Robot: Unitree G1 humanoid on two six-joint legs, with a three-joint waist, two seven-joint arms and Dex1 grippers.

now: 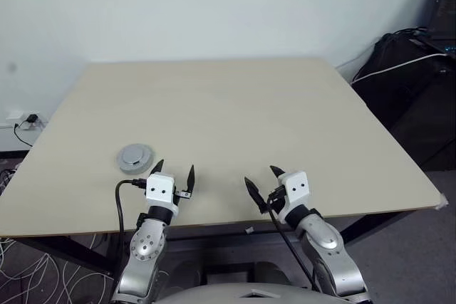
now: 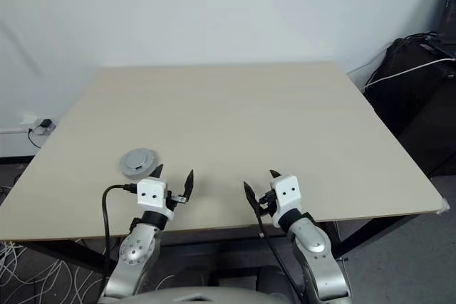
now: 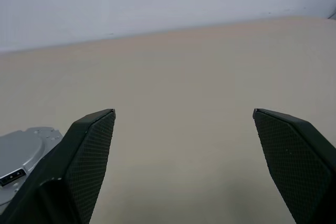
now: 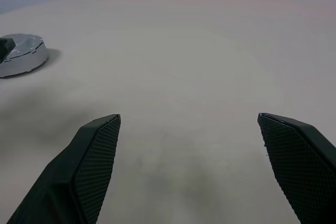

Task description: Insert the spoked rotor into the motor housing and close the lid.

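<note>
I saw the lid [image 1: 135,157] seated on the motor, near the table's [image 1: 235,105] front left edge. My left end effector [image 1: 174,174] and right end effector [image 1: 261,178] hovered open and empty; the task looked finished.

One lid [image 1: 135,157] on one table [image 1: 235,119]; two grippers, left gripper [image 1: 174,174] and right gripper [image 1: 261,179].
</note>
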